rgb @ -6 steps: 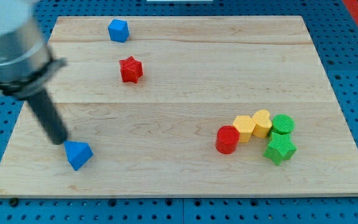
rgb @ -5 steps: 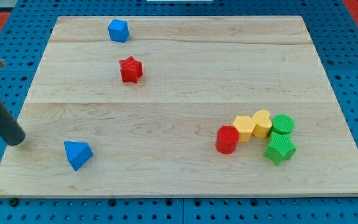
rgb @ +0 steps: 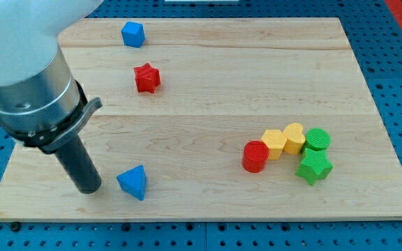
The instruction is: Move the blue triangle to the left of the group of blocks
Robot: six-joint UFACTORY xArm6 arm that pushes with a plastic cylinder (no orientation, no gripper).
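The blue triangle [rgb: 132, 183] lies near the board's bottom edge, left of centre. My tip [rgb: 89, 188] rests on the board just to the triangle's left, a small gap apart. The group of blocks sits at the lower right: a red cylinder [rgb: 255, 156], a yellow hexagon [rgb: 274, 143], a yellow heart-like block [rgb: 294, 137], a green cylinder [rgb: 317, 140] and a green star [rgb: 315, 167]. The triangle is well to the left of the red cylinder.
A blue block [rgb: 132, 33] lies near the board's top left. A red star [rgb: 146, 77] lies below it. The wooden board [rgb: 208, 97] lies on a blue pegboard.
The blue triangle has slid right and slightly down along the bottom edge. My tip swung close to the board's left edge, then came back in and now stands left of the triangle.
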